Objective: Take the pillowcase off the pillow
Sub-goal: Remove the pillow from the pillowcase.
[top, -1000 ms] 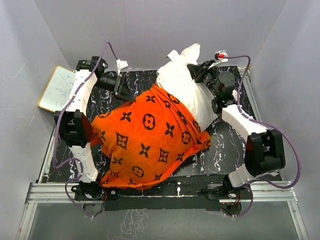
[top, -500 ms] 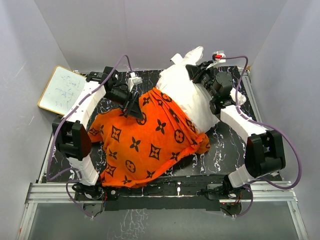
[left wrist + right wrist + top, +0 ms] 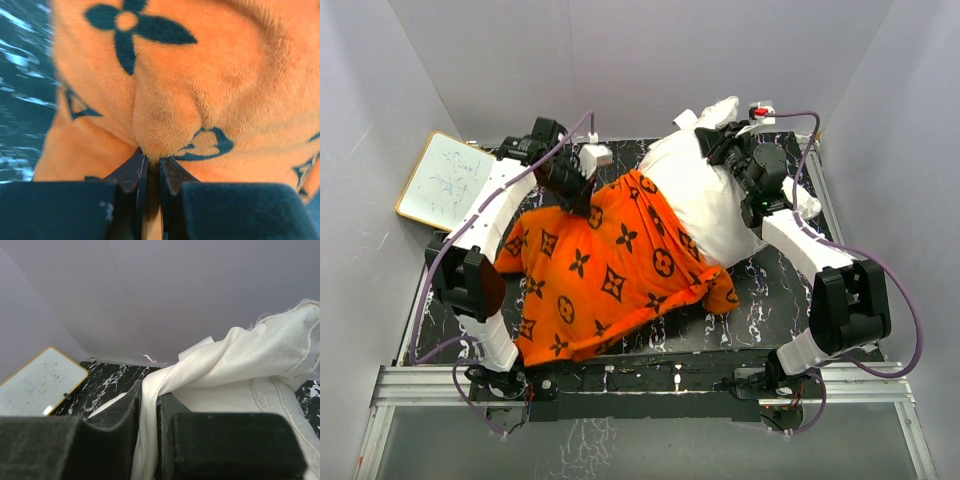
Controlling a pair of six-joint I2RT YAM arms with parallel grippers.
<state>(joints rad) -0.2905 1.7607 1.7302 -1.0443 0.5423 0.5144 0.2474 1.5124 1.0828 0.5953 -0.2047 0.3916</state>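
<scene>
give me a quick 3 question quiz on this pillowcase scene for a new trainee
1. True or false: the left jaws are shut on a fold of the pillowcase.
2. What do the right jaws pinch? A: white fabric of the pillow; B: the pillowcase; C: nothing.
3. Fill in: the whiteboard lies on the ____ arm's side.
Key: 1 true; 2 A; 3 left.
</scene>
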